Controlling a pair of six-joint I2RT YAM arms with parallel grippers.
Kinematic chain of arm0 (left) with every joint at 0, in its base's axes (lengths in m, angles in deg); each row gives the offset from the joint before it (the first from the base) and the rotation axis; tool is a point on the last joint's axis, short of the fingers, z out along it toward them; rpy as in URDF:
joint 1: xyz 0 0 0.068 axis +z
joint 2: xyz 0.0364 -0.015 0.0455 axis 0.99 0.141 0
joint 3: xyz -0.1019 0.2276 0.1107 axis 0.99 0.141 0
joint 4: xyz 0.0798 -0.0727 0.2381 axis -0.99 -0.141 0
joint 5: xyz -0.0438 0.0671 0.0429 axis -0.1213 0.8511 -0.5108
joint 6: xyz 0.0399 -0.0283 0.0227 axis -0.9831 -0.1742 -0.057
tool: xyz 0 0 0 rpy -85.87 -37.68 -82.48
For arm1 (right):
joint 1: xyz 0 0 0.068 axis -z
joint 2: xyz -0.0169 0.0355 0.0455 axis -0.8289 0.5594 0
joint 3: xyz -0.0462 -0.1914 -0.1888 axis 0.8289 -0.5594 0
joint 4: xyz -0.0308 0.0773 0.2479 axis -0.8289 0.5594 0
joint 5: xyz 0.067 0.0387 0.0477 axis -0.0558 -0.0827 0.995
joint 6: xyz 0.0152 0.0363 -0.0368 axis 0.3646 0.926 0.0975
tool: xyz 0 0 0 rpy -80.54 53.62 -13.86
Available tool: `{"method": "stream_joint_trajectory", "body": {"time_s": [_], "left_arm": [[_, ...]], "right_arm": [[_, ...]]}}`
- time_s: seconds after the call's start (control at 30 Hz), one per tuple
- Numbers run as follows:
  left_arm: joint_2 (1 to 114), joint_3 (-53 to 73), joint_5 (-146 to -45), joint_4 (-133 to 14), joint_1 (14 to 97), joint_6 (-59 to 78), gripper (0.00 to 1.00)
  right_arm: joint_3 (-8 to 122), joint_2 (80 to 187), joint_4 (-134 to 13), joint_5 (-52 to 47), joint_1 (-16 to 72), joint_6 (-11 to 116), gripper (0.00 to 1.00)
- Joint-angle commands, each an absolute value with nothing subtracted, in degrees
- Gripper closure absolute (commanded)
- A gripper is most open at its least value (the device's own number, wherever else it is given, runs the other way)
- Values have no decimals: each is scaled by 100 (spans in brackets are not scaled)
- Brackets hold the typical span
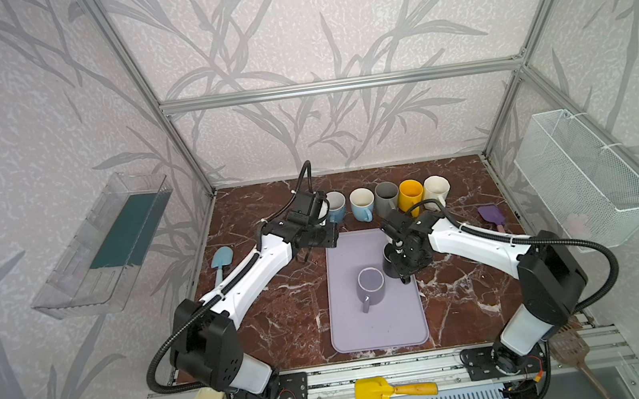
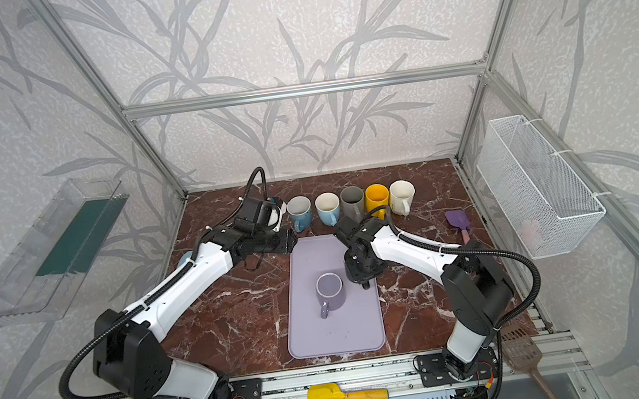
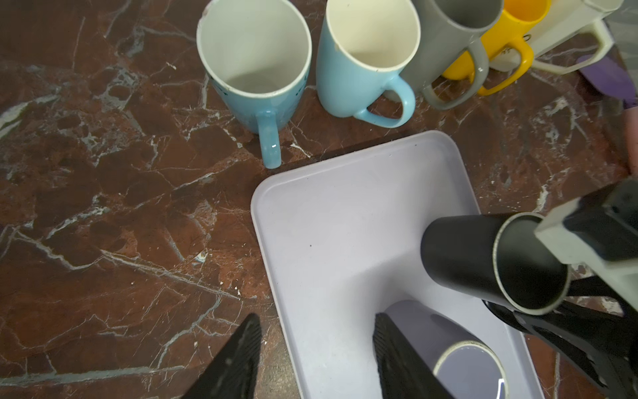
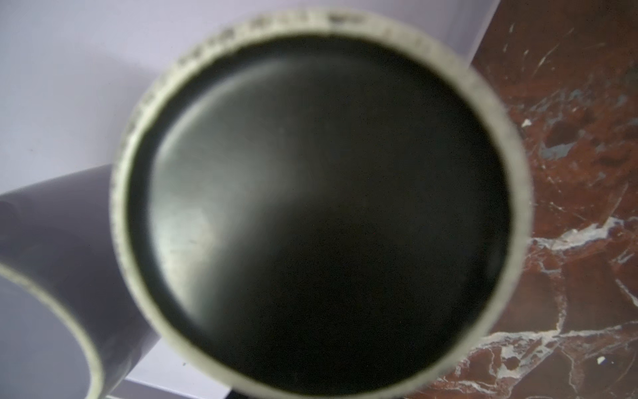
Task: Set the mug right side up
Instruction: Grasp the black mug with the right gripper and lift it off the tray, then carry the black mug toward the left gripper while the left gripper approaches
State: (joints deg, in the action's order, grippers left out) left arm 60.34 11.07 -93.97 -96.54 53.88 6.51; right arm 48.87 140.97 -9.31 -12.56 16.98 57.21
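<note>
Mostly hidden beneath the right gripper, the black mug stands upside down near the right edge of the lavender tray. Its long axis is vertical, with the base ring up. I cannot tell the right fingers' spacing. The left gripper is parted and empty.

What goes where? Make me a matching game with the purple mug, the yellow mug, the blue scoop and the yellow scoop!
Things:
1 purple mug
2 yellow mug
3 blue scoop
4 yellow scoop

Places:
A on the front rail
B on the tray
C in the back row of mugs
D on the table, left of the tray

Pairs: 1-B, 2-C, 3-D, 4-A
</note>
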Motion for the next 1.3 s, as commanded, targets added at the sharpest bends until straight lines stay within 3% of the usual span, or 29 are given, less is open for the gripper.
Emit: {"method": "stream_joint_trajectory", "body": {"time_s": [0.0,0.37,0.7,0.87,1.27], "left_arm": [[5739,1257,-9500,-9243,5428,518,45],[5868,1129,-9432,-9150,5470,567,45],[6027,1013,-9413,-9221,5469,579,45],[6019,975,-9195,-9344,5497,629,44],[6019,899,-9074,-9454,5768,851,44]], "right_arm": [[5033,14232,-978,-1347,1757,5596,68],[5274,14498,-1111,-1583,1958,5520,75],[5387,14536,-1110,-1521,2081,5389,88],[5472,14495,-1152,-1334,2122,5307,99],[5833,14177,-1338,-612,2358,5018,100]]}}
